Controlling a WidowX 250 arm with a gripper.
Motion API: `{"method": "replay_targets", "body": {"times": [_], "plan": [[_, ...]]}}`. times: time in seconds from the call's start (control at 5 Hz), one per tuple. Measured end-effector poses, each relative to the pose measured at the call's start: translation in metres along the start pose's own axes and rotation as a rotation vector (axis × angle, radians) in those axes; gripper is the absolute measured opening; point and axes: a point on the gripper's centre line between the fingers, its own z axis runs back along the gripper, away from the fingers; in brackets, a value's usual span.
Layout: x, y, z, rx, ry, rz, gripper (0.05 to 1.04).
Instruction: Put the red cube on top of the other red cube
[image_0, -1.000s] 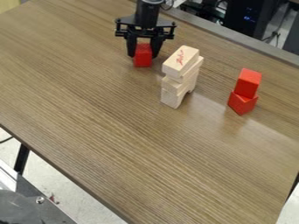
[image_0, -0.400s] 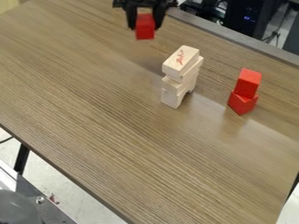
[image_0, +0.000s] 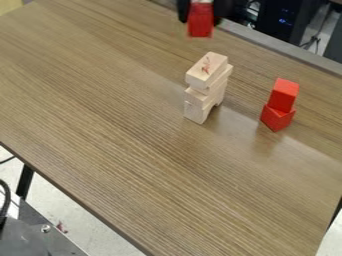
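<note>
Inspection from where I stand: the gripper (image_0: 200, 17) is at the top edge of the camera view, a little right of the middle, with one dark finger on either side of a red cube (image_0: 200, 26). The tool is closed around that cube, which sits between the fingers with its lower part protruding beneath them. The held cube appears raised, in line with the far edge of the table (image_0: 120, 150), and is well apart from the other two red cubes.

Those two form a stack toward the right of the view. The lower cube (image_0: 276, 119) rests on the table with a corner facing the near side. The upper cube (image_0: 284, 95) sits directly on it, turned at a different angle, the two touching.

A tower of pale wooden blocks (image_0: 208, 70) stands upright near the middle of the table, left of the red stack and apart from it. Its top block bears a red marking and its layers are unevenly aligned; the base has an arched cutout.

Dark equipment (image_0: 277, 20) stands beyond the far edge. A metal surface with a bolt (image_0: 45, 228) is at lower left.
</note>
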Motion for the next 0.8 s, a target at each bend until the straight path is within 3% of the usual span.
{"method": "replay_targets", "body": {"times": [0.4,0.6,0.8], "plan": [[-0.008,-0.021,0.015,-0.063,0.058,-0.067,0.58],[-0.016,-0.04,0.001,-0.04,0.095,-0.133,0.58],[-0.025,-0.059,-0.006,-0.015,0.097,-0.199,0.58]]}}
